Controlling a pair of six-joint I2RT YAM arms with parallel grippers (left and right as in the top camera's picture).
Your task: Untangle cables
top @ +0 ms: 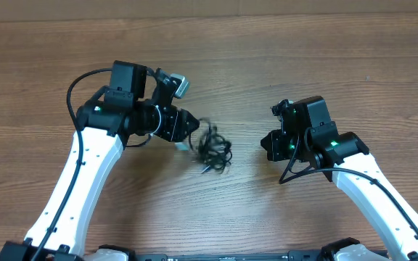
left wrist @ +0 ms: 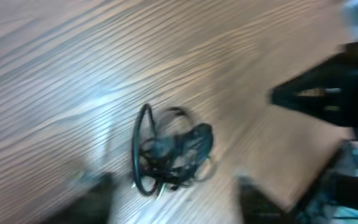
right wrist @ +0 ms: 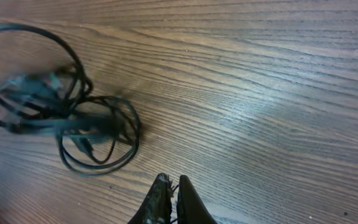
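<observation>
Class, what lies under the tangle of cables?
Wooden table shows through the loops of the cables; whatever lies under the dense knot is hidden.

A brown wood-grain laminate tabletop [top: 281,65] fills nearly all of every view. In the overhead view its grain runs from 9 o'clock to 3 o'clock, and a paler beige strip [top: 194,6] lies along the edge at 12 o'clock. In both wrist views the grain runs slantwise. The glossy surface shines whitish toward 9 o'clock in the left, toward 3 o'clock in the right.
</observation>
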